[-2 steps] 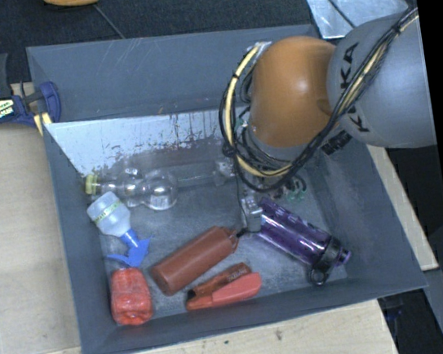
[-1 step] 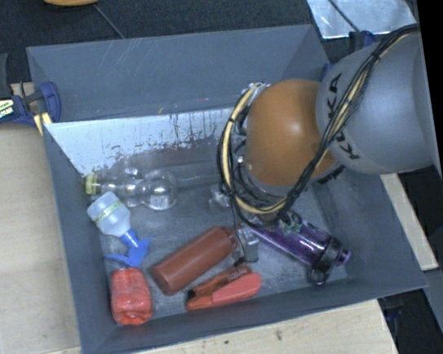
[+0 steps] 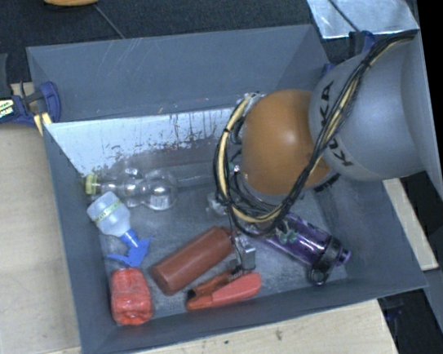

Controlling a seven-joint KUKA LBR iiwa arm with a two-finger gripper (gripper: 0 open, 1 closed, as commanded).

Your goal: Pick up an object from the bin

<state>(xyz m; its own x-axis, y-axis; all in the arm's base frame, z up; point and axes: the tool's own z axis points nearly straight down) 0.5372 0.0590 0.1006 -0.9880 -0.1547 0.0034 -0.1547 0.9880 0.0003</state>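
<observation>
Hovering pincer point(image 3: 245, 256), brown cylinder point(image 3: 191, 261) just left

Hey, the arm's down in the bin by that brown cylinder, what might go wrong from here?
1. The end effector sits at the right end of the brown cylinder, with the red tool lying just below it in the view; a grasp might catch both or neither.
2. The cylinder looks round and could roll away if nudged.
3. The purple object lies close on the end effector's other side and may get knocked.
</observation>
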